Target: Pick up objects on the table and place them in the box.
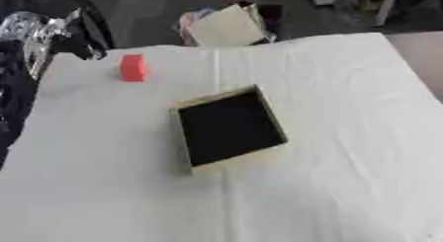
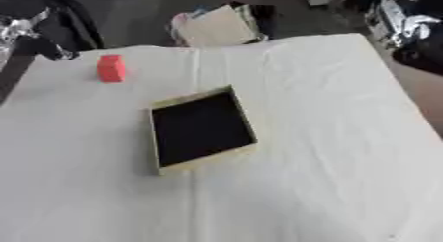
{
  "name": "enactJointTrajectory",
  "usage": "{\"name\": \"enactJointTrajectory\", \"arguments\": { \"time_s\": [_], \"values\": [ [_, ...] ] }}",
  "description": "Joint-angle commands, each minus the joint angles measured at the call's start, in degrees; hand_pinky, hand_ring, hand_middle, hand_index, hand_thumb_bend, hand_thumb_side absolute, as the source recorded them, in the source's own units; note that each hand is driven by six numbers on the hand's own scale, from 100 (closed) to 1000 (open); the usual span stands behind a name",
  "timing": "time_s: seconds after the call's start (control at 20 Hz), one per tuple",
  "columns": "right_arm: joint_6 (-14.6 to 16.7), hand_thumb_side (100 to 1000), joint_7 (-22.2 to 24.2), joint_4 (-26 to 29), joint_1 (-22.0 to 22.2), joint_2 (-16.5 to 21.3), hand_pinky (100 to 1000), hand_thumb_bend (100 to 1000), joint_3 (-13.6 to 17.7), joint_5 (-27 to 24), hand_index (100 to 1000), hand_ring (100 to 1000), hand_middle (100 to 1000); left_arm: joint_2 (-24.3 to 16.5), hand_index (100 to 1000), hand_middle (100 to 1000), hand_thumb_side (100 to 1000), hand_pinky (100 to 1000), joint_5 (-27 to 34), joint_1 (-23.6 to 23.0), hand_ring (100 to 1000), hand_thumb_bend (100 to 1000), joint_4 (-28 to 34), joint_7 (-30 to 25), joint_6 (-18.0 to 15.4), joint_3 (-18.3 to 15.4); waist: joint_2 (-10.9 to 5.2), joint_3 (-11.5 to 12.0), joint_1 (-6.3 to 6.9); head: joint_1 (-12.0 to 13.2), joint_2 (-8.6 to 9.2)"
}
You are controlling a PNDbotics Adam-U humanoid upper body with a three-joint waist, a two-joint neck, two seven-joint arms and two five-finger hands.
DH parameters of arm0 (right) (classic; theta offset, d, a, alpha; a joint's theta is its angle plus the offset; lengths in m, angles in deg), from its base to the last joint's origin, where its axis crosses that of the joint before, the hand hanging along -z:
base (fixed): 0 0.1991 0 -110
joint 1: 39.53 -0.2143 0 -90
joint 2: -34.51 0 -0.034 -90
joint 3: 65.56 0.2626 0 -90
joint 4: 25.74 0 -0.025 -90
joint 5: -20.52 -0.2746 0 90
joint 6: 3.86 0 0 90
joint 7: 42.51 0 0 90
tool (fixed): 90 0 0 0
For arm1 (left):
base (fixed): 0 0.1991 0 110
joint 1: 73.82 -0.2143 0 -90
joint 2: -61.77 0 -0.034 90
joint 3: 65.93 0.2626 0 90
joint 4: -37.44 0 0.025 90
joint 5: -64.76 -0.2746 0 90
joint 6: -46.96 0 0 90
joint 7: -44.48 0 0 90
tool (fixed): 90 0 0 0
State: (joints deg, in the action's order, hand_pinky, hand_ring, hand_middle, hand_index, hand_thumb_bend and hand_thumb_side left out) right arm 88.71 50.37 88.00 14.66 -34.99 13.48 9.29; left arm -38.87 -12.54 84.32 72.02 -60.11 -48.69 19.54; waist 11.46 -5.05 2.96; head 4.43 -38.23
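Observation:
A small red block (image 1: 132, 68) stands on the white cloth at the far left of the table. An open box (image 2: 207, 160) with cream walls and a black inside lies askew in the middle, holding nothing that I can see. My left hand (image 1: 39, 31), black and silver, hovers at the upper left corner, just left of and beyond the red block and apart from it. My right hand (image 2: 402, 23) shows only in the right eye view, at the upper right, off the table's far right corner.
The white cloth (image 1: 346, 137) covers the table, with creases down its middle. Beyond the far edge sits a cream, folded object (image 1: 227, 24) on the dark floor. The table's right edge slants away at the upper right.

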Motion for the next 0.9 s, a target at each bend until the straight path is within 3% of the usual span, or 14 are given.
{"name": "enactJointTrajectory", "arguments": {
  "time_s": [0.05,0.9],
  "values": [
    [0.29,421,-0.14,0.85,-1.03,1.09,571,100,0.77,0.15,970,628,743,-2.07,933,908,341,885,0.25,1.06,900,507,1.42,0.95,0.08,-0.27,-0.5,-0.31,0.04,-0.08,0.27],
    [1.34,411,-0.36,0.85,-2.5,0.96,566,100,1.06,1.17,970,624,739,-3.22,901,858,304,868,1.99,1.86,867,455,2.13,6.35,2.67,-1.09,6.46,-4.82,1.63,-0.69,1.48]
  ]
}}
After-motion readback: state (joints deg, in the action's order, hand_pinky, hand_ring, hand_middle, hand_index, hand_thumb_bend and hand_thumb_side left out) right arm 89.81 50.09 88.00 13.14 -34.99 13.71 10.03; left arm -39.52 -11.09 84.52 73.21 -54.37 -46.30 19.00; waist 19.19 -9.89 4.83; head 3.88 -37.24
